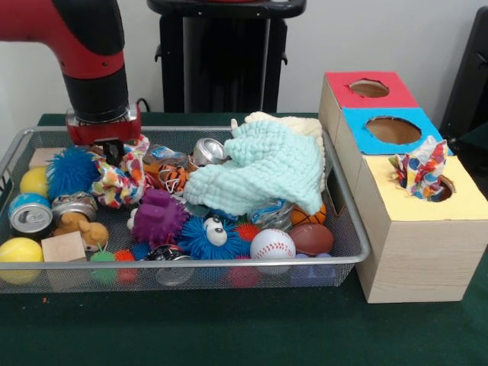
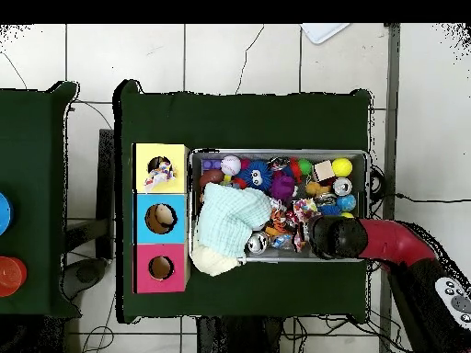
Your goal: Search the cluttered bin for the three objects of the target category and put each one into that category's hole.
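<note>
A patterned cloth scrunchie (image 1: 118,181) lies at the back left of the wire bin (image 1: 358,244), and my gripper (image 1: 111,151) is lowered right onto its top edge. Its tips are buried in the clutter. A second patterned cloth (image 1: 419,169) sticks out of the yellow hole (image 1: 441,189) of the wooden box. A large mint knitted cloth (image 1: 263,168) covers the bin's right half. In the overhead view the gripper (image 2: 322,237) is over the bin's lower right part, next to the scrunchie (image 2: 299,216); cloth shows in the yellow hole (image 2: 160,170).
The box's blue hole (image 1: 393,130) and red hole (image 1: 369,88) lie behind the yellow one. Around the gripper are a blue spiky ball (image 1: 72,171), a can (image 1: 30,213), a purple spiky toy (image 1: 158,217) and a wooden block (image 1: 63,248).
</note>
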Robot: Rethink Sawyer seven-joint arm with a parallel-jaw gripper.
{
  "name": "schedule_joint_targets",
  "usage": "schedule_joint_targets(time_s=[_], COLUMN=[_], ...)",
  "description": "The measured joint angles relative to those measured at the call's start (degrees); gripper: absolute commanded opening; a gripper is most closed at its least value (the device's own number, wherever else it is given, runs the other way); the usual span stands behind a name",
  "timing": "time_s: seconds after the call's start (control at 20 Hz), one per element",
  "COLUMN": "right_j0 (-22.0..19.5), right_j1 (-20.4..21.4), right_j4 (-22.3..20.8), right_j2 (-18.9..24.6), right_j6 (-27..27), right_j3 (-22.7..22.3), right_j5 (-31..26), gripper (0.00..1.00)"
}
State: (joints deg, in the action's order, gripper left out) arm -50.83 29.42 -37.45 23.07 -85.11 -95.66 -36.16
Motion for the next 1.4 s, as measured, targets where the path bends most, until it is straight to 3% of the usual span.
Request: schedule_joint_targets(time_s=[0.3,0.4,0.65,0.8,1.05,1.35,1.4], right_j0=[1.0,1.3,2.2,3.0,3.9,5.0,5.2], right_j1=[4.5,7.8,14.0,20.0,22.9,22.4,22.2], right_j4=[0.3,1.3,4.0,6.7,8.1,9.4,9.7], right_j2=[0.0,0.0,0.0,0.0,0.0,0.3,0.4], right_j6=[0.0,0.0,0.0,0.0,0.0,0.0,0.0], right_j3=[-1.1,-2.4,-4.1,-5.0,-5.1,-5.2,-5.2], right_j5=[-0.2,-1.3,-5.8,-11.3,-12.6,-12.5,-12.5], gripper=[0.00,0.00,0.00,0.00,0.00,0.00,1.00])
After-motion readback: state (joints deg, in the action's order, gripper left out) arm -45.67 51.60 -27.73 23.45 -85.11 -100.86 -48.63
